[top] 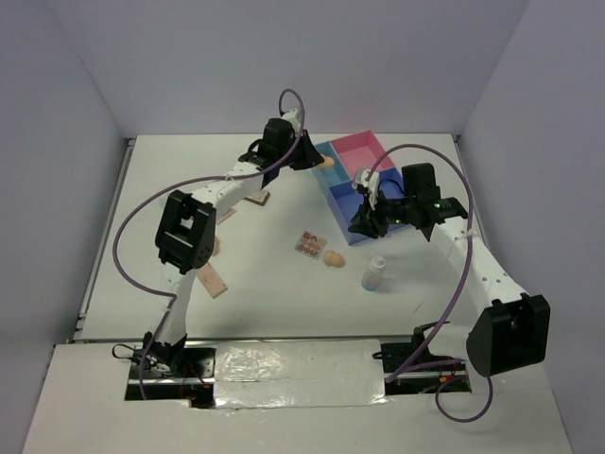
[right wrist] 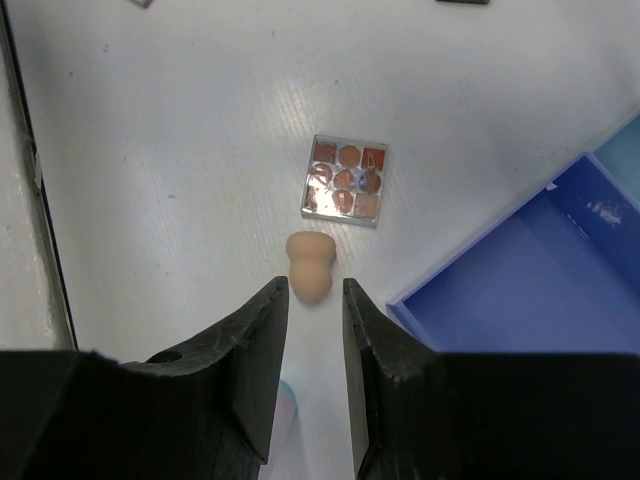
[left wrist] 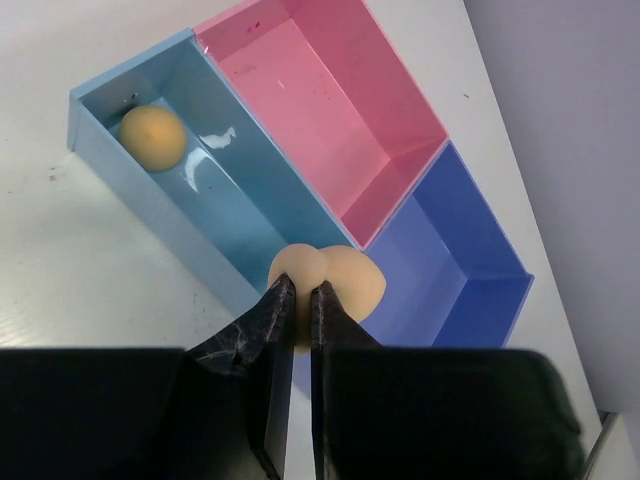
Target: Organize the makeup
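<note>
Only the left wrist shows the binned sponge in the tray. The left gripper pinches a second sponge. The right gripper gapes, empty.

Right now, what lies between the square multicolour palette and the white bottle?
A tan sponge lies on the table between the palette and the bottle, as the top view shows.
</note>
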`<state>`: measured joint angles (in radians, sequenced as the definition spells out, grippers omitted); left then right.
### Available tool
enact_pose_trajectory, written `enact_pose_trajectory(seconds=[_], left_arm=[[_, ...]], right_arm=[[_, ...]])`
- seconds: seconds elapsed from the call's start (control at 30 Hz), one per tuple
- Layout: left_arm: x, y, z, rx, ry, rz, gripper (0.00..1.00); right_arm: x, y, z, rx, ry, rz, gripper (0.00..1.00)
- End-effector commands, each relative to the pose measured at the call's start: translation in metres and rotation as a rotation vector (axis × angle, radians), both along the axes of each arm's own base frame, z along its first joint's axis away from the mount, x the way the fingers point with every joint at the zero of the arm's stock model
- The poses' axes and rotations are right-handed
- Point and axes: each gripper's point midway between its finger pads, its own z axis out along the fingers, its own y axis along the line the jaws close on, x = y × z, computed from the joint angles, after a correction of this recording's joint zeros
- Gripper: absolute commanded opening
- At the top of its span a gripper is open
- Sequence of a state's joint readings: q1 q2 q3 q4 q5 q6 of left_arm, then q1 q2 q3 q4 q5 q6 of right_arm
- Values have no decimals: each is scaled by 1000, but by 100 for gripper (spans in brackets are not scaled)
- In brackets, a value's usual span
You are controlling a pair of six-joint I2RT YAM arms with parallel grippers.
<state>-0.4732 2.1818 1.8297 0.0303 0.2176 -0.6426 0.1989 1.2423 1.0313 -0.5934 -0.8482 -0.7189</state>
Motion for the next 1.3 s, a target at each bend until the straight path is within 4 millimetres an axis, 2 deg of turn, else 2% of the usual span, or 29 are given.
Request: enact_pose_trajectory(seconds=[0.0,0.03,0.13,0.2,0.27,0.3,0.33,0.37,0.43,0.47,0.57,0.67,0.73,0.77,0.8,0.83,0.87,0.9,0.93,0.97,1.0,1.03,1.07,1.1,1.13,1.17,1.2,1.23,1.27], left_arm=[[17,-13,8,-67,-35,9,3],[23,-15,13,-78,-50,19,6],[33,-19,1,-91,-39,41,12],[38,-23,3,-108,-48,48,20],[41,-27,-10,-110,-24,55,25],[43,-28,-6,-119,-28,55,32],[44,-31,-16,-116,-9,53,36],[44,-32,-19,-115,7,51,47],[45,-35,-21,-117,16,51,55],[45,-36,-21,-119,18,48,64],[44,-35,-17,-118,13,44,67],[43,-33,-4,-109,-13,41,64],[41,-30,17,-108,-57,36,58],[39,-29,26,-106,-74,34,44],[37,-24,43,-97,-107,40,33],[34,-18,46,-77,-102,49,16],[32,-11,49,-55,-104,60,10],[25,1,68,-15,-135,75,5],[19,11,59,26,-119,88,0],[15,23,64,53,-129,105,0],[4,36,92,75,-181,115,0],[-5,51,71,135,-140,142,1],[-11,65,75,157,-142,161,5],[-25,79,98,166,-177,172,13],[-37,96,72,223,-122,197,30],[-51,112,94,221,-156,217,39],[-59,123,92,240,-153,237,46],[-73,137,66,282,-101,246,59],[-87,146,84,271,-134,265,64]], right_arm=[[-2,0,7,15,-26,-8,36],[-3,0,6,18,-17,-8,37],[-3,0,5,17,-13,-9,40],[-3,0,4,17,-9,-13,41],[-2,0,4,15,-12,-13,43],[-2,0,4,15,-14,-13,44],[-2,0,4,14,-12,-12,44],[-1,0,4,13,-12,-13,46],[0,0,3,11,-12,-16,47],[0,-1,2,9,-9,-18,49],[-1,0,0,4,-5,-7,56],[-5,3,-6,-20,8,22,61],[-8,11,-9,-40,18,56,63],[-9,14,-11,-53,20,68,64],[-10,15,-14,-80,24,75,64],[-15,25,-19,-101,38,105,64],[-15,28,-21,-119,48,105,64],[-17,35,-31,-164,60,109,63],[-16,38,-35,-186,62,104,63],[-16,41,-42,-213,74,94,62],[-12,39,-52,-262,89,51,62],[-16,44,-64,-298,114,61,61],[-17,46,-70,-321,128,55,61],[-17,47,-76,-338,152,35,61],[-16,49,-86,-374,168,21,60],[-15,50,-90,-390,180,11,60],[-11,48,-94,-415,192,-31,60],[-9,52,-100,-430,201,-41,60],[-7,53,-103,-443,210,-53,60]])
